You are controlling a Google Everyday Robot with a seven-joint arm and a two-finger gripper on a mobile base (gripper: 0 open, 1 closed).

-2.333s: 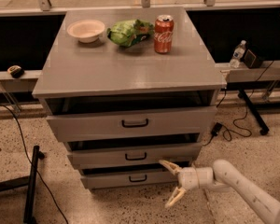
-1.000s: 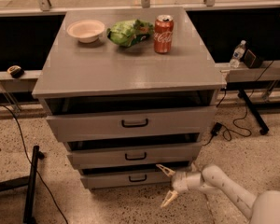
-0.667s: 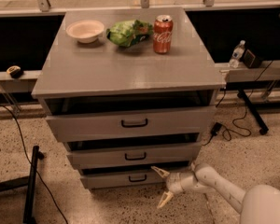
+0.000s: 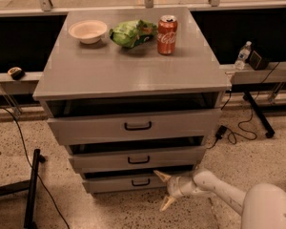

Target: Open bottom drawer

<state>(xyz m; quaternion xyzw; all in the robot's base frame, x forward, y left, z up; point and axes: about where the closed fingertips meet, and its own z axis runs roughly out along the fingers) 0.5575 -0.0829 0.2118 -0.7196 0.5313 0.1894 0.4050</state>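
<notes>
**Camera view: gripper open at the bottom drawer, pull not yet made**

On the left, a black stand (image 4: 32, 185) and a loose cable lie on the speckled floor, clear of the work. The grey cabinet (image 4: 124, 75) fills the middle. On its top, from left to right, are a pale bowl (image 4: 88, 31), a green bag (image 4: 132, 32) and a red can (image 4: 167, 28).

Below are three drawer fronts, each with a dark gap above it. The bottom drawer (image 4: 109, 184) is the lowest and shortest front, just above the floor, and its small black handle (image 4: 140, 182) sits near the middle. It looks barely out of the cabinet, if at all, so I judge the opening itself is all left to do. Only the approach looks done.

Just to the right of that handle is the gripper (image 4: 164, 190), low down by the right part of the drawer front. Its jaws are spread wide, one above the other, and nothing is held between them. The upper of the two fingers (image 4: 161, 176) points up at the drawer's top edge. The lower one angles down toward the floor. Whether the upper tip touches the front cannot be told. The handle is beside the jaws, not between them.

The white arm (image 4: 219, 190) reaches in from the lower right corner.
</notes>
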